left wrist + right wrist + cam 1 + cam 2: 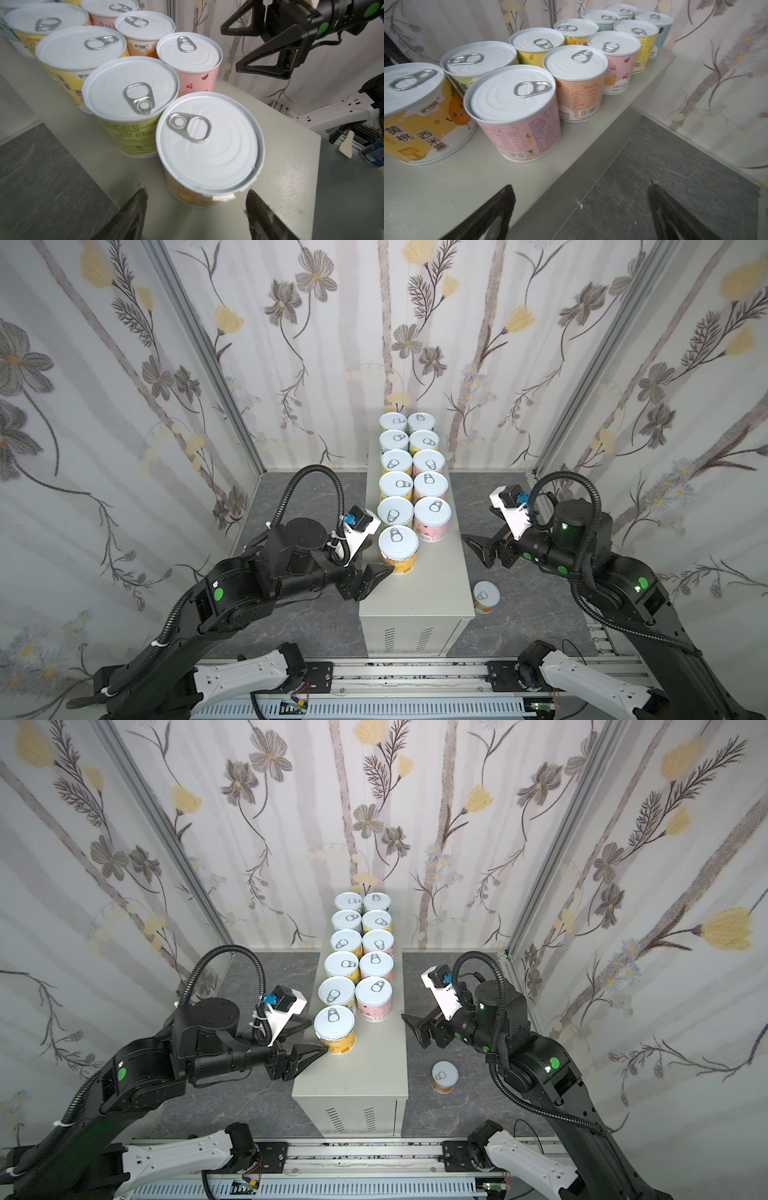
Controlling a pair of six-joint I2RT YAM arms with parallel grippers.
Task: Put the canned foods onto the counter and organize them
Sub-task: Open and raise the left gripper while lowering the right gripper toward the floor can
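The counter (pixel 432 585) is a pale grey-beige box in the middle in both top views. Several canned foods stand on it in two close columns reaching back to the wall, a pink can (pixel 432 519) at the front of the right column. The nearest can (pixel 398 549), yellow-orange, ends the left column. My left gripper (pixel 380 558) is open at its left side. In the left wrist view the fingertips (pixel 143 191) stand wide, just short of this can (pixel 209 143), not touching it. One can (pixel 486 596) stands on the floor right of the counter. My right gripper (pixel 478 524) hangs open and empty over the counter's right edge (pixel 571 166).
Dark grey marbled floor (pixel 528 626) lies on both sides of the counter. Flowered walls close in the back and sides. A metal rail (pixel 395 672) runs along the front. The counter's front quarter (pixel 353 1077) is bare, with vent slots (pixel 349 1119) on its near end.
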